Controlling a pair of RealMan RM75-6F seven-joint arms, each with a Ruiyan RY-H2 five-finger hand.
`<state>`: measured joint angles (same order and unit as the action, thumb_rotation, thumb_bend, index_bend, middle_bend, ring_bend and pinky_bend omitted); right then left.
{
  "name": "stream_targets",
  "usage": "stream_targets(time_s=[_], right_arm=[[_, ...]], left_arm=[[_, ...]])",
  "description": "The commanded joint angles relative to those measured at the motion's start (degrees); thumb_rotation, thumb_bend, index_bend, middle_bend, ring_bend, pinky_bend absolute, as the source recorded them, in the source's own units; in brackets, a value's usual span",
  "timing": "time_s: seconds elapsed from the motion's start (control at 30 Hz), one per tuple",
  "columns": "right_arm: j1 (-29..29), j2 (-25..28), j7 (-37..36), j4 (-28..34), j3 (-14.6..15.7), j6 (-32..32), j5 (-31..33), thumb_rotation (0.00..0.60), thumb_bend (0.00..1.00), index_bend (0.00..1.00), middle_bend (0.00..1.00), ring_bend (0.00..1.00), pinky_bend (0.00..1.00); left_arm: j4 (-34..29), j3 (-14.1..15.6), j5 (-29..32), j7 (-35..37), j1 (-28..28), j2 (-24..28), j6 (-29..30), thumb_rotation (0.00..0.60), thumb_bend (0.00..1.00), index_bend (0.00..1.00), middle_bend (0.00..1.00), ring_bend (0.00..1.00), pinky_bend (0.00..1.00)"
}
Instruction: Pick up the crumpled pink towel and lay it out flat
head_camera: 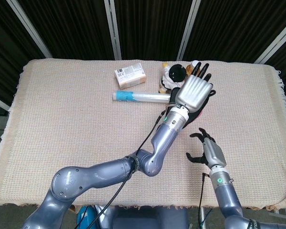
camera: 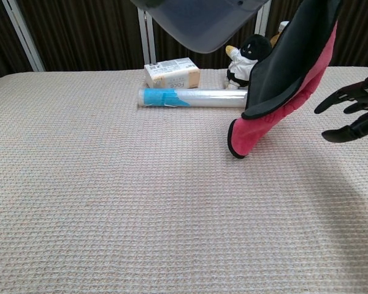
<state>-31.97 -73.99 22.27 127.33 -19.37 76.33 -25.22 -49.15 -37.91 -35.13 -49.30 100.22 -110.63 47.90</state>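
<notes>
The towel (camera: 289, 73), pink on one face and dark grey with a black hem on the other, hangs in the air with its lowest corner (camera: 240, 139) touching the table. My left hand (head_camera: 194, 92) holds it from above at the table's back middle; in the head view only a dark edge of the towel (head_camera: 201, 111) shows beneath the hand. My right hand (head_camera: 207, 149) hovers open, fingers spread, just right of the towel's hanging edge and apart from it. In the chest view the right hand (camera: 354, 114) sits at the right border.
Behind the towel lie a clear tube with a blue label (camera: 193, 97), a cardboard box (camera: 172, 73) and a black-and-white plush toy (camera: 249, 56). A beige waffle cloth (camera: 110, 202) covers the table. My left arm (head_camera: 133, 162) crosses the table's front middle.
</notes>
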Motion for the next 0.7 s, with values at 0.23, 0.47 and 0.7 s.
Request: stream_targets(time_s=[0.23, 0.47, 0.7], right_arm=[[-0.7, 0.1, -0.7, -1.6, -0.4, 0.5, 1.4, 0.6, 0.33, 0.27, 0.0, 0.0, 0.0], [-0.2, 0.8, -2.6, -1.2, -0.3, -0.1, 1.3, 0.6, 0.33, 0.27, 0.0, 0.0, 0.0], [-0.5, 0.7, -4.1, 0.0, -1.2, 0.6, 1.9, 0.6, 0.33, 0.27, 0.0, 0.0, 0.0]], left_arm=[[-6.3, 1.2, 15.3, -22.2, 3.5, 9.8, 4.3, 0.6, 0.55, 0.61, 0.24, 0.0, 0.04], [-12.8, -0.2, 25.5, -31.6, 6.8, 14.8, 8.9, 0.6, 0.55, 0.61, 0.25, 0.0, 0.04], [-17.0, 0.4, 32.1, -34.8, 8.4, 16.1, 12.6, 0.6, 0.55, 0.62, 0.25, 0.0, 0.04]])
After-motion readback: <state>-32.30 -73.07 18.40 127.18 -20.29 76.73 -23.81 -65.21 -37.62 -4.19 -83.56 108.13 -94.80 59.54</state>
